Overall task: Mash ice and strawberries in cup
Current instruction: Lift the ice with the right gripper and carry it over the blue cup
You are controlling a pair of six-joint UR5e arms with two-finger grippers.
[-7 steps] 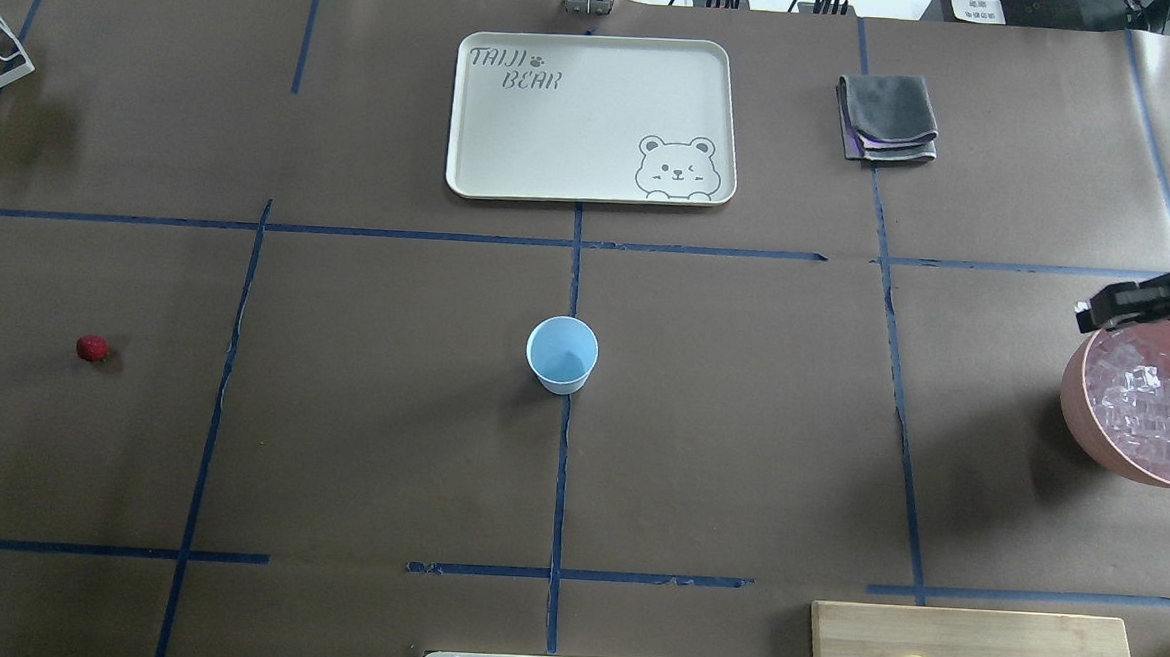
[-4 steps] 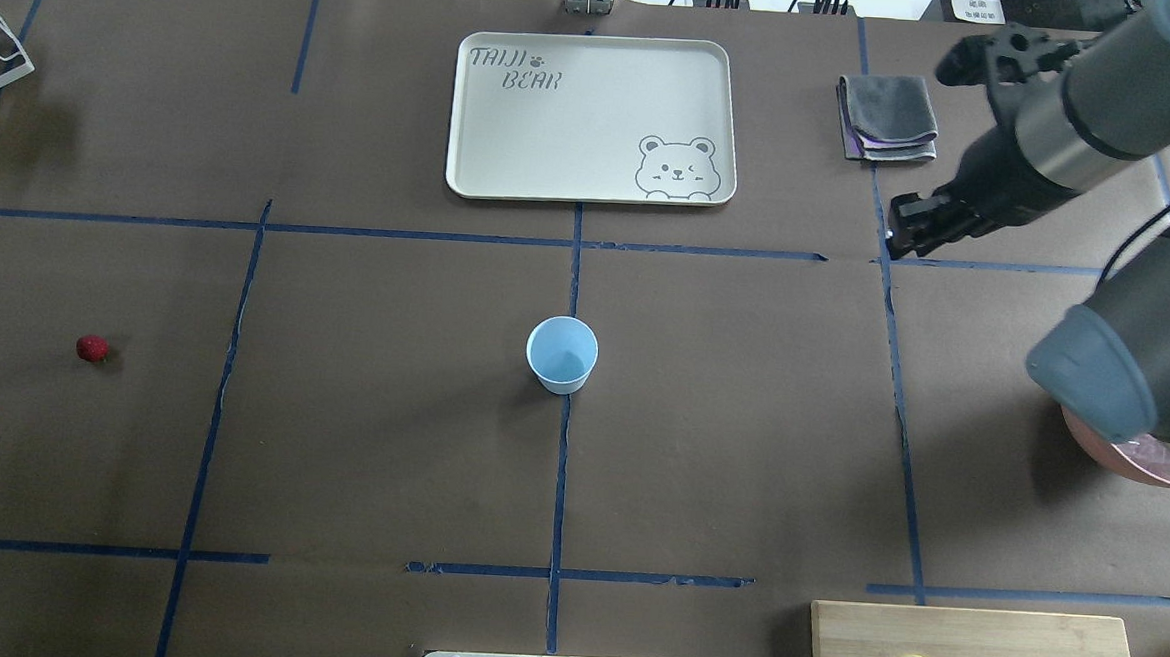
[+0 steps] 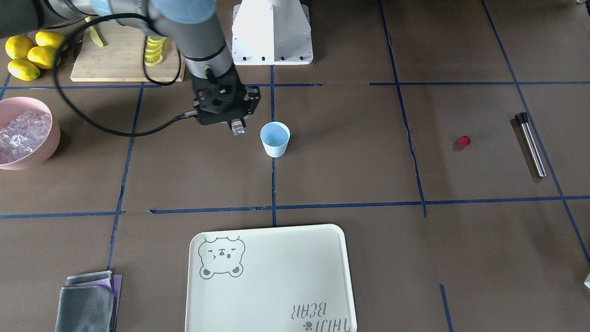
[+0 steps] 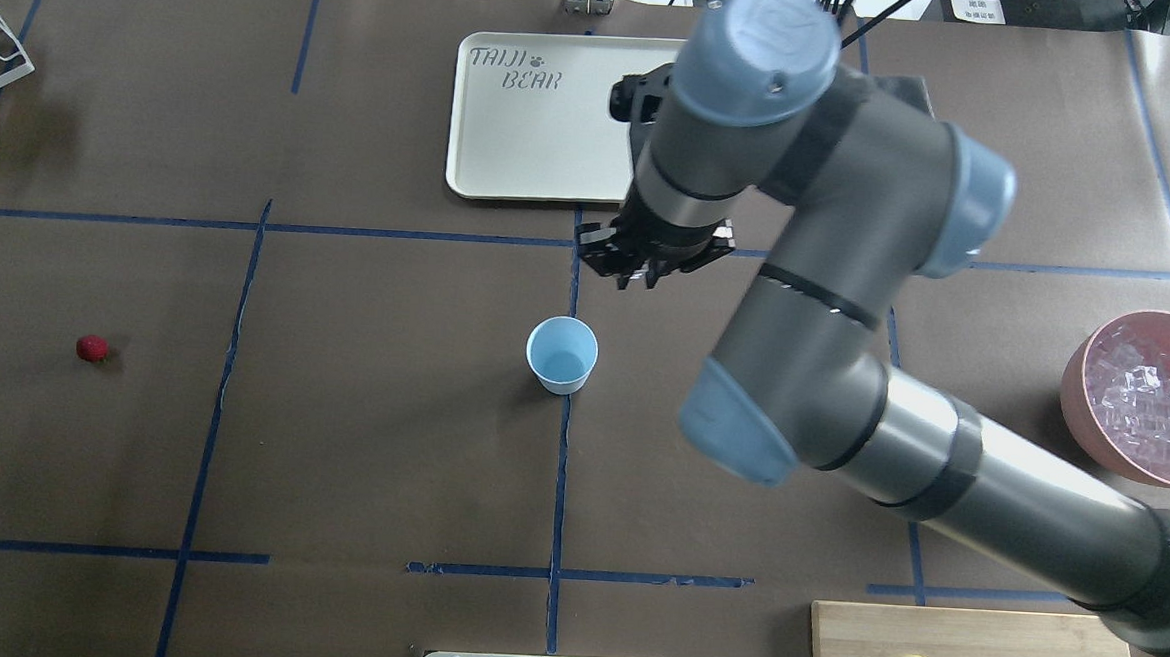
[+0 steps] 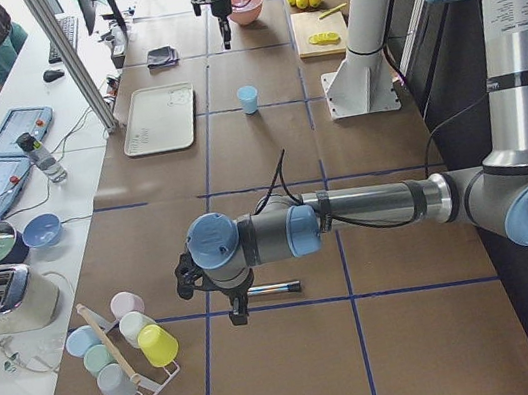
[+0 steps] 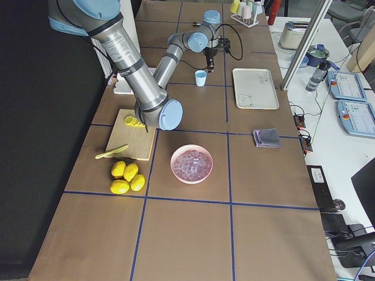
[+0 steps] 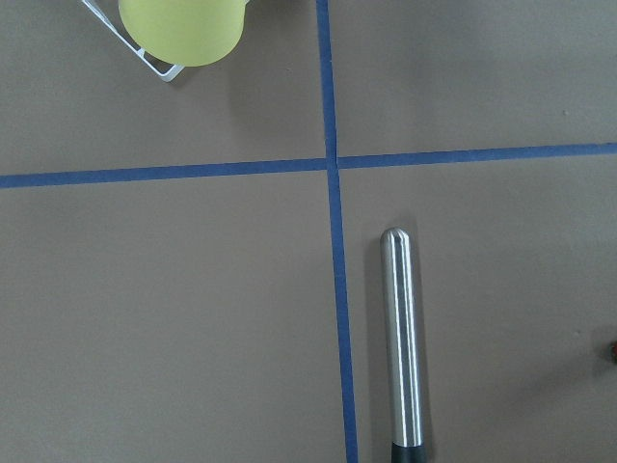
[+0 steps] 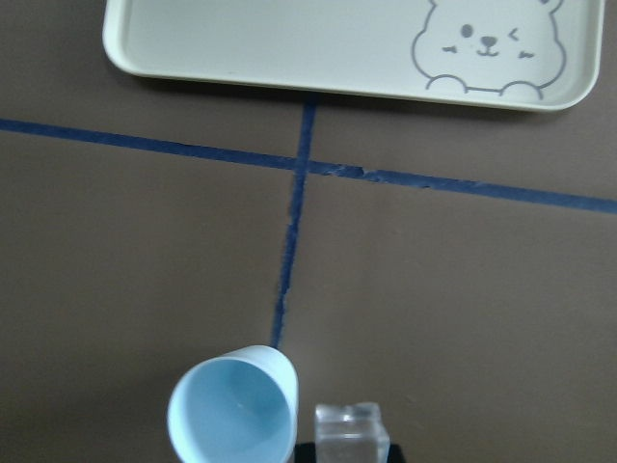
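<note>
Right gripper: closed on 1 ice cube, with my 2 jaws on opposite flat faces.
Ice cube, handling: hard and light, and I expect it is slick with melt. An off-centre pinch could squirt it out, so I judge a centred, moderate squeeze best.
Cup: upright at the table's middle, just beside the cube. The cube is not yet over its mouth, and I see nothing inside.
Cup, handling: thin, light plastic that will likely tip at a nudge. I would let the cube go from above, clear of the rim.
Strawberry: 1 berry on the bare table, well apart from the cup, on my left side.
Strawberry, handling: soft and easily bruised, so it wants a gentle hold across its widest part.
Steel rod: lies flat beyond the berry. It looks stiff, smooth and likely to roll, so I would grip across the shaft.
Left gripper: hangs over the rod. I cannot tell whether it is wide or closed.
Pink bowl: holds the rest of the ice, far off on my right.
</note>
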